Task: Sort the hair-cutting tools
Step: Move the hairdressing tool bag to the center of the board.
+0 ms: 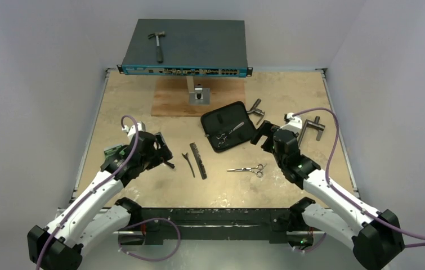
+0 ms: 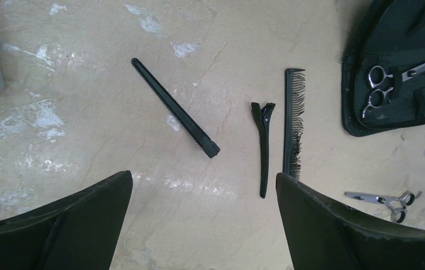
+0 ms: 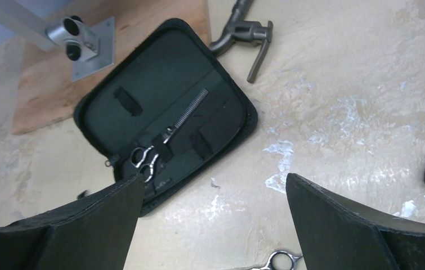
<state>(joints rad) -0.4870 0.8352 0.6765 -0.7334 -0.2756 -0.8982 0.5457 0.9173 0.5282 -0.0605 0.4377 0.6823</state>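
Note:
An open black zip case (image 1: 229, 125) (image 3: 142, 95) lies mid-table with one pair of silver scissors (image 1: 229, 135) (image 3: 165, 138) (image 2: 387, 84) in it. A second pair of scissors (image 1: 247, 169) (image 2: 387, 199) lies on the table in front of the case; only its handle ring (image 3: 280, 261) shows in the right wrist view. The black comb (image 1: 198, 160) (image 2: 294, 121) and the thin black hair clip (image 1: 188, 163) (image 2: 264, 146) lie side by side. A narrow black bar (image 2: 174, 107) lies left of them. My left gripper (image 1: 164, 151) (image 2: 203, 175) is open above the narrow black bar. My right gripper (image 1: 262, 136) (image 3: 214, 177) is open beside the case, holding nothing.
Two grey T-handled tools (image 1: 256, 108) (image 1: 314, 126) (image 3: 244, 35) lie right of the case. A hammer (image 1: 157, 44) rests on a network switch (image 1: 198, 50) at the back. A wooden board (image 1: 170, 98) carries a metal stand (image 1: 198, 93) (image 3: 80, 36).

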